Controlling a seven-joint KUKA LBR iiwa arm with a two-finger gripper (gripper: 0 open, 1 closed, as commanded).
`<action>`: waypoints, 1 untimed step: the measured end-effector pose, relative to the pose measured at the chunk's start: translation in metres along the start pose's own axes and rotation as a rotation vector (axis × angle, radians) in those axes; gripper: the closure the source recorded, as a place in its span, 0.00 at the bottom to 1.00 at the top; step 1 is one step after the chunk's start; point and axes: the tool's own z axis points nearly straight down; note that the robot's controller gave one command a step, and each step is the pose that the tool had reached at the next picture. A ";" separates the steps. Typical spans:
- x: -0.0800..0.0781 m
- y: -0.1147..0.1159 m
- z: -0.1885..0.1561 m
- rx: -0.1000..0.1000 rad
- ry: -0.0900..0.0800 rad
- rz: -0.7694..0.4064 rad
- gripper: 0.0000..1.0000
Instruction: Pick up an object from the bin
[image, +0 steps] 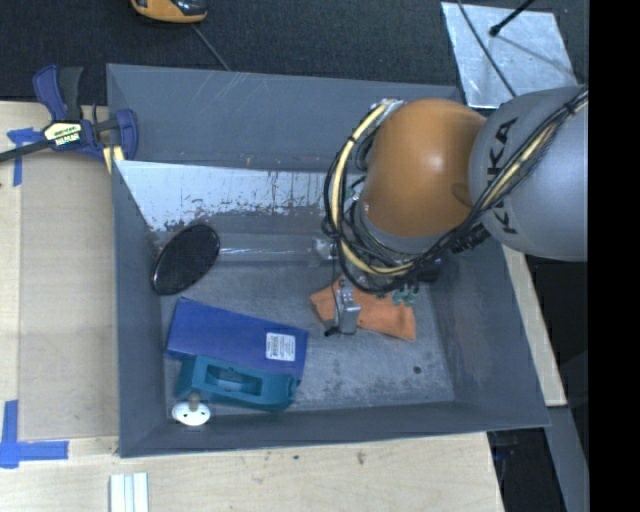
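Tool (345, 316) sits low, close to the floor of the bin (400, 385), right of centre. Its tip is at the left end of a flat orange piece (385, 320), cloth or foam by the look. I cannot tell whether the tool is set wide or narrow from this angle, nor whether it touches the orange piece or sits just above it.

Step, as judged: grasp stage, with the orange piece the likely target. Nothing is lifted.

Next move calls for closing on the piece's left edge, then a straight lift. The item is thin and lies flat on the floor, so the grip must catch an edge or pinch a fold, or it may slip out.

Pose: the arm enters from the right, its grey link above the bin's right wall. The orange wrist cover (425, 165) hangs over the back half of the bin, ringed by cables, and the tool points roughly straight down.

Other contents lie at left:
- black oval disc (185, 257)
- blue box (225, 338)
- teal plastic item (235, 385), just in front of the box
- small white knob (192, 411)
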 end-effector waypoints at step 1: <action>0.001 0.001 0.006 0.000 0.005 0.000 0.00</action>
